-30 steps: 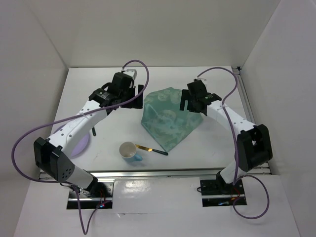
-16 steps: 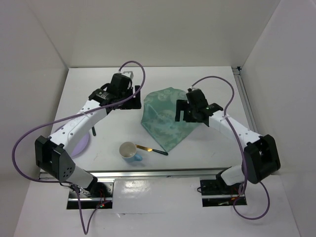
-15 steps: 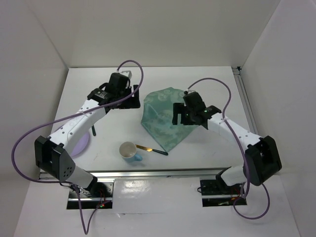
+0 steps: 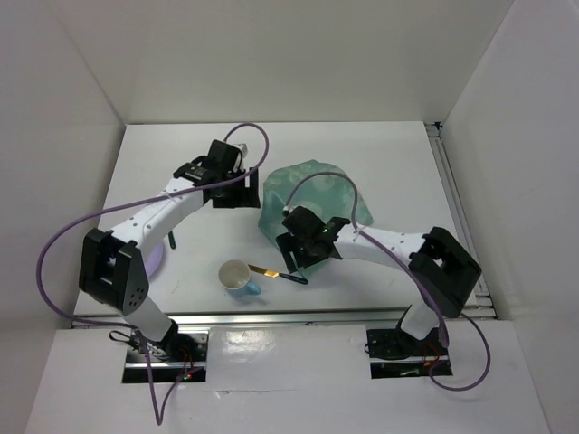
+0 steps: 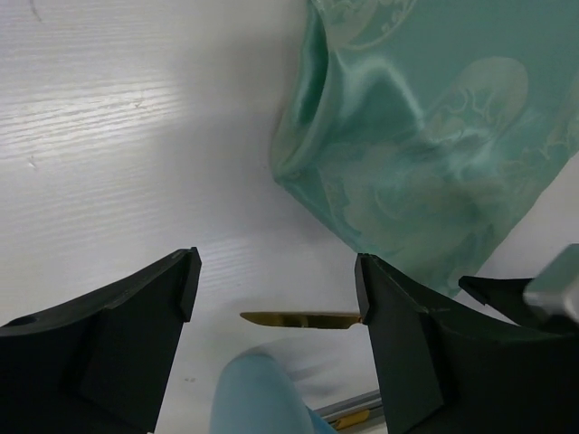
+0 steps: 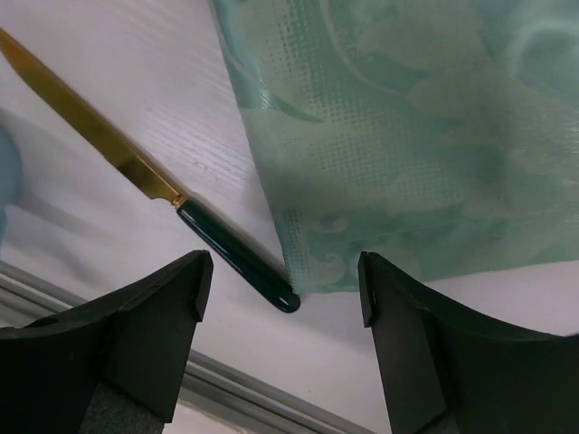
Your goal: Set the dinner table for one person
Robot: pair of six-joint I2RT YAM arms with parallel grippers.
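The white dinner table carries a rumpled teal placemat, a knife with a gold blade and dark green handle, a blue cup and a purple plate, which is partly under the left arm. My left gripper is open and empty by the placemat's left edge; its view also shows the knife blade. My right gripper is open and empty, low over the placemat's near corner and the knife handle.
A silver rail runs along the table's near edge, close under my right gripper. White walls enclose the left, back and right sides. A small dark item lies beside the plate.
My right arm has swung from the placemat's far right side down to its near corner by the knife handle. My left gripper moved lower.
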